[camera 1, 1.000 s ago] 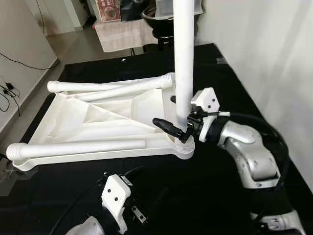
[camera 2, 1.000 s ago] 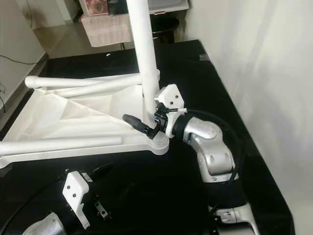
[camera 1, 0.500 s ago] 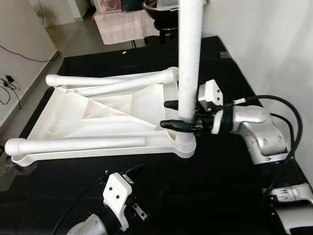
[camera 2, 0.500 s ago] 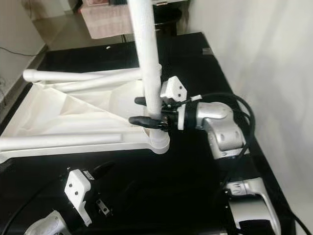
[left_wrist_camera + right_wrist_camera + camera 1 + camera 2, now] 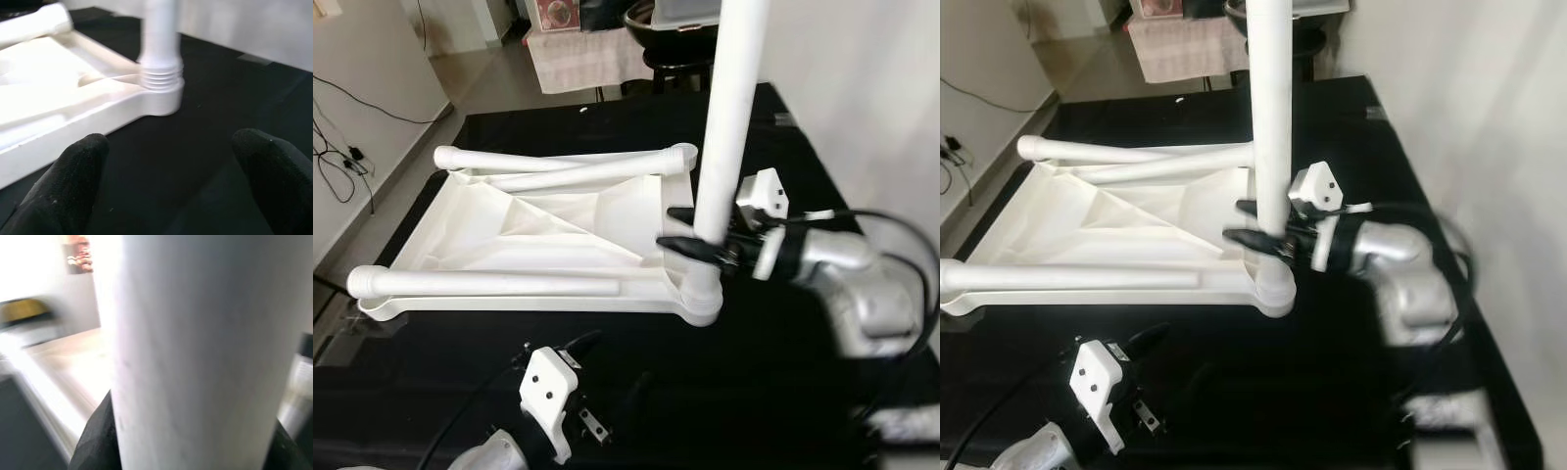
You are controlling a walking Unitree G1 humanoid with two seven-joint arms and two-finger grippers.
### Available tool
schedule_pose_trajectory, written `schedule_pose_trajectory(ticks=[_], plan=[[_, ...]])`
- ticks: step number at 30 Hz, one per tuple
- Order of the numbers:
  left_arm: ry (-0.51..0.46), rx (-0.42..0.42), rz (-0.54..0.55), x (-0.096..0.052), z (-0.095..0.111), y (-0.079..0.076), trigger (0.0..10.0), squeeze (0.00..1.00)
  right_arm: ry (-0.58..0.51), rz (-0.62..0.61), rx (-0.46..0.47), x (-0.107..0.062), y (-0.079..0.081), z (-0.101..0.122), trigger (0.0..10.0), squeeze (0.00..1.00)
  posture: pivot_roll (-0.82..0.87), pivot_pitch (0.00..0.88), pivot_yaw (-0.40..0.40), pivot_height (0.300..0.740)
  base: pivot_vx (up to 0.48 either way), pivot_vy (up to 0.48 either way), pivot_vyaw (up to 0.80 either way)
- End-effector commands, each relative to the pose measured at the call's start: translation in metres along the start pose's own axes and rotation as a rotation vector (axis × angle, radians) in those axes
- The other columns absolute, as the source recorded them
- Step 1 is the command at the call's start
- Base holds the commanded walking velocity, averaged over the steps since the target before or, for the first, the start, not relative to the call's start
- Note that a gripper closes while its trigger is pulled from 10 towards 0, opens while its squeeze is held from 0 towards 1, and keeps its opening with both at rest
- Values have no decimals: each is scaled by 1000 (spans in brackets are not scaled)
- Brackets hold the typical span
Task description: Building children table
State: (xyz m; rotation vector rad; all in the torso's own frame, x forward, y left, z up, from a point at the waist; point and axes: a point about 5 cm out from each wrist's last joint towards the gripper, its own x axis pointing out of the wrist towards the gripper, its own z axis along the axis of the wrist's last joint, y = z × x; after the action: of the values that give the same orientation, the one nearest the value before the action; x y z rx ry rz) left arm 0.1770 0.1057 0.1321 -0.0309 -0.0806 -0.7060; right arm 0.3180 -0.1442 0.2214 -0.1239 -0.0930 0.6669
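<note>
The white children's table top [image 5: 558, 220] lies upside down on the black surface. One white leg [image 5: 729, 117] stands upright in the near right corner socket [image 5: 700, 294]. My right gripper [image 5: 690, 228] is shut on this leg just above the socket, one black finger on each side. Up close in the right wrist view, the leg [image 5: 195, 357] sits between the fingers [image 5: 95, 435]. Another leg [image 5: 489, 284] lies along the near edge, and two more [image 5: 558, 160] lie along the far edge. My left gripper [image 5: 168, 147] hovers open, low in front of the socket, holding nothing.
The black surface [image 5: 754, 392] ends at a white wall on the right and drops to the floor on the left, where cables [image 5: 337, 162] lie. A dark stool [image 5: 675, 59] and a cloth-covered piece [image 5: 582, 59] stand beyond the far edge.
The right wrist has turned from tilted to level, and its fingers still straddle the upright leg. The head camera has shifted. The left gripper stays where it was.
</note>
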Motion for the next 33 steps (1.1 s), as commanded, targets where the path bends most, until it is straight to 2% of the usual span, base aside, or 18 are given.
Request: schedule_pose_trajectory(ticks=[1,2,3,5,9,10,11,12,13,14,19,21,23,24,25,27,28,33], plan=[[9,-8,2,-4,-2,0,10000,0,180,-336,127,-25,-1,-38,0,0,-9,124,77,740,0,0,0],[9,-8,2,-4,-2,0,10000,0,180,-336,127,-25,-1,-38,0,0,-9,124,77,740,0,0,0],[9,-7,4,-4,-1,1,10000,0,235,-413,135,-38,13,-53,0,0,-14,123,83,740,0,0,0],[8,-7,5,-4,-1,1,10000,0,266,-400,157,-43,22,-62,0,0,-20,118,86,740,0,0,0],[4,-11,3,-1,-1,3,10000,0,237,-284,124,-25,25,-56,0,0,-11,112,73,740,0,0,0],[2,-10,6,-1,-1,3,10000,0,232,-264,117,-20,25,-53,6588,0,-12,113,73,740,0,0,0],[0,-10,9,0,-1,3,10000,0,235,-265,118,-17,25,-52,6588,0,-12,113,73,740,0,0,0],[-3,-7,15,0,-1,3,10000,0,235,-211,121,-11,26,-49,10000,180,-10,104,68,740,0,0,0],[-4,-6,18,0,-1,3,10000,0,235,-173,124,-8,27,-48,10000,180,-10,104,68,740,0,0,0],[-5,-4,20,1,-1,3,10000,0,208,-125,150,-3,28,-42,10000,1000,-7,107,64,740,0,0,0],[-7,-4,23,2,-1,3,10000,0,105,12,148,6,29,-19,10000,1000,-20,103,64,740,0,0,0],[-10,-5,22,3,-1,3,10000,0,1,232,57,7,28,3,10000,1000,-22,100,65,740,0,0,0],[-10,-6,21,3,-1,3,10000,0,-21,295,27,6,28,9,10000,1000,-21,101,66,740,0,0,0],[-11,-7,19,3,-1,3,10000,0,-30,392,-54,6,27,13,10000,1000,-12,97,67,740,0,0,0],[-11,-7,18,4,-1,3,10000,0,-23,474,-77,7,25,14,10000,678,-7,96,66,740,0,0,0],[-11,-8,17,4,-1,3,10000,0,-17,527,-86,7,24,14,10000,678,-7,96,66,740,0,0,0],[-11,-8,16,4,-2,3,10000,0,-9,577,-104,9,21,15,10000,0,1,94,63,740,0,0,0],[-11,-6,17,4,-2,3,10000,0,-18,617,-119,16,17,17,10000,0,16,96,56,740,0,0,0]])
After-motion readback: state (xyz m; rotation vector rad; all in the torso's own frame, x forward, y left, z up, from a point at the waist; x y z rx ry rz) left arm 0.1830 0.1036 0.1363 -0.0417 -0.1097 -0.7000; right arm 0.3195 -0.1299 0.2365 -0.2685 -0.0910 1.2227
